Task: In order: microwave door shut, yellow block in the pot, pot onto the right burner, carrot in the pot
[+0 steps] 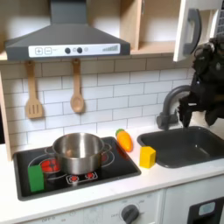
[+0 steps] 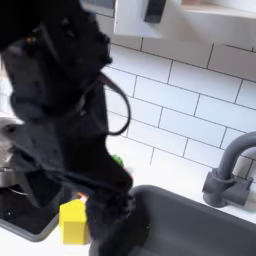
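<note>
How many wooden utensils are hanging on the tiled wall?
2. In the first exterior view, a slotted wooden spatula hangs under the hood's left end, and a wooden spoon hangs just to its right. The arm may hide others.

We see a white tile wall (image 1: 114, 87) behind a pale counter (image 1: 131, 179). A grey hood (image 1: 66, 39) hangs over the cooktop, with two wooden utensils (image 1: 54, 92) beneath it. A dark sink (image 1: 188, 144) with a grey faucet (image 2: 228, 170) sits beside the cooktop.
</note>
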Motion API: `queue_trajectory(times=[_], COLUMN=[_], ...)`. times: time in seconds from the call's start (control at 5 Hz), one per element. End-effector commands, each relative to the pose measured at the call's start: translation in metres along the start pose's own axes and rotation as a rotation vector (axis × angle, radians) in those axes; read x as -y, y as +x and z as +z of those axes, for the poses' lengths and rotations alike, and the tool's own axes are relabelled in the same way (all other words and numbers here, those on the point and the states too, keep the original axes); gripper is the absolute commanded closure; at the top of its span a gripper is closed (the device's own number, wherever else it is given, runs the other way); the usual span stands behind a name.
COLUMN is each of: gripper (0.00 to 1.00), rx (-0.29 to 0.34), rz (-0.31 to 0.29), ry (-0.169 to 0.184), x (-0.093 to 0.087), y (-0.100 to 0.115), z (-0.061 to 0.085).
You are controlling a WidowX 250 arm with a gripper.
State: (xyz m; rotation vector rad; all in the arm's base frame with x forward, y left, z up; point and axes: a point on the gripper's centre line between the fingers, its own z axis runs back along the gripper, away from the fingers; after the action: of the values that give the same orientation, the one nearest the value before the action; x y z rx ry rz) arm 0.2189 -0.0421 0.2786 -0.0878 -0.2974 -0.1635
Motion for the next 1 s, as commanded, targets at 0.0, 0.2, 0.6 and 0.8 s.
queue_trajectory(times=[0.0, 0.2, 0.6, 0.8], gripper=[0.00, 0.00, 0.00, 0.00], rx=[0.012, 0.024, 0.050, 0.074], rz=[-0.040, -0.041, -0.037, -0.043], ry=[-0.015, -0.017, -0.026, -0.033], x=[0.007, 0.008, 0.011, 0.017], y=[0.020, 0.029, 0.051, 0.065], z=[-0.008, -0.009, -0.012, -0.010])
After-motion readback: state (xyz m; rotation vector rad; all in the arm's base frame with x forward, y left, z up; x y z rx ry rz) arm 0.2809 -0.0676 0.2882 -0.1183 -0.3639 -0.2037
